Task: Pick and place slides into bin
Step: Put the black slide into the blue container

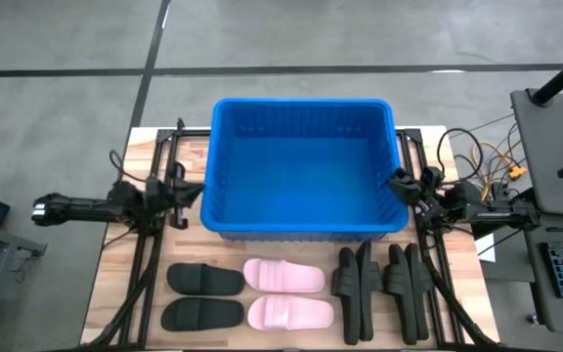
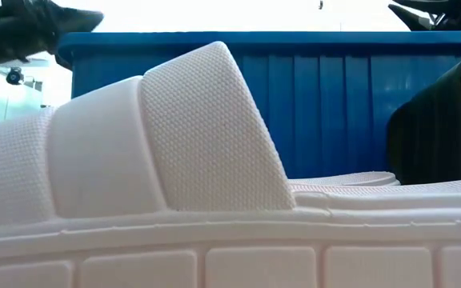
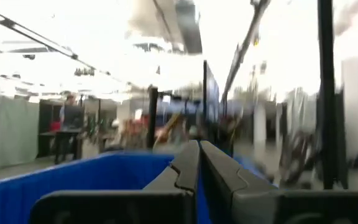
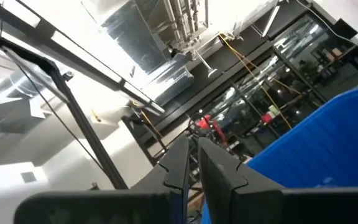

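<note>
Eight slides are seen laid out along the near edge of the wooden table (image 1: 115,279), in front of the bin (image 1: 304,166): a black pair (image 1: 204,296) lies flat at the left, a pale pink pair (image 1: 286,295) lies flat beside it in the middle, and two further black pairs (image 1: 387,288) are stood on edge at the right, packed closely together. No slide is held by either arm, and none is seen inside the bin, whose blue ribbed floor is left bare. The bin is placed at the middle of the table, just behind the row of slides. In the low view, one pink slide fills the foreground, its textured strap (image 2: 206,132) arched above the sole, with the blue bin wall behind it and a black slide (image 2: 438,128) at the right edge. The left gripper (image 1: 186,192) is held just beside the left wall of the bin, its fingers (image 3: 188,168) pressed together with nothing between them, as the left wrist view shows. The right gripper (image 1: 403,182) is held at the right rim of the bin, its fingers (image 4: 179,165) likewise closed on nothing. No brand, label or readable writing can be made out on the slides or the bin.
</note>
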`<state>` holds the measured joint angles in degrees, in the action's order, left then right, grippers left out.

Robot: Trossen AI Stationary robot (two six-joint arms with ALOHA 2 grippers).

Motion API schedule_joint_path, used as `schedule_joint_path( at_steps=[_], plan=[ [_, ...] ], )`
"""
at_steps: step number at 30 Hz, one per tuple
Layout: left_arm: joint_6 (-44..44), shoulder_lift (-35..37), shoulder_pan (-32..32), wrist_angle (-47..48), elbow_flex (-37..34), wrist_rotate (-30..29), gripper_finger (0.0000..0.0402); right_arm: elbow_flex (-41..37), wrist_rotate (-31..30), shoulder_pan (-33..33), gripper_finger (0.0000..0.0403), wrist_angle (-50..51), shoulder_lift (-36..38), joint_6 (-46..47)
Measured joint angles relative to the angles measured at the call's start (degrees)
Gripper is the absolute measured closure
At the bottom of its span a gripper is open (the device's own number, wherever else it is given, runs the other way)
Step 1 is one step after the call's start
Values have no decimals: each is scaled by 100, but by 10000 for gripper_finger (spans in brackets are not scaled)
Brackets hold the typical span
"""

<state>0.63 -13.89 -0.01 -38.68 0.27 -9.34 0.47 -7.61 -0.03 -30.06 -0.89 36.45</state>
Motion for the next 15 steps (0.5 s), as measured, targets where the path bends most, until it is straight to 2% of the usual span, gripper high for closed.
schedule_joint_path(
  at_steps=[4,7,9,12,15],
  plan=[
    [-352,-101,0,-1609,-4,-84,402,0,-181,2,374,-85,4,27],
    [-1362,-244,0,-2721,67,-85,402,4,-376,4,374,-103,-4,-7],
    [-1416,-334,2,-2961,256,67,402,4,-423,4,374,-90,-4,-172],
    [-973,-532,0,-2969,611,289,400,4,-515,4,374,-81,-2,-368],
    [-645,-944,0,-2745,988,288,378,7,-726,3,374,-103,2,-373]
  ],
)
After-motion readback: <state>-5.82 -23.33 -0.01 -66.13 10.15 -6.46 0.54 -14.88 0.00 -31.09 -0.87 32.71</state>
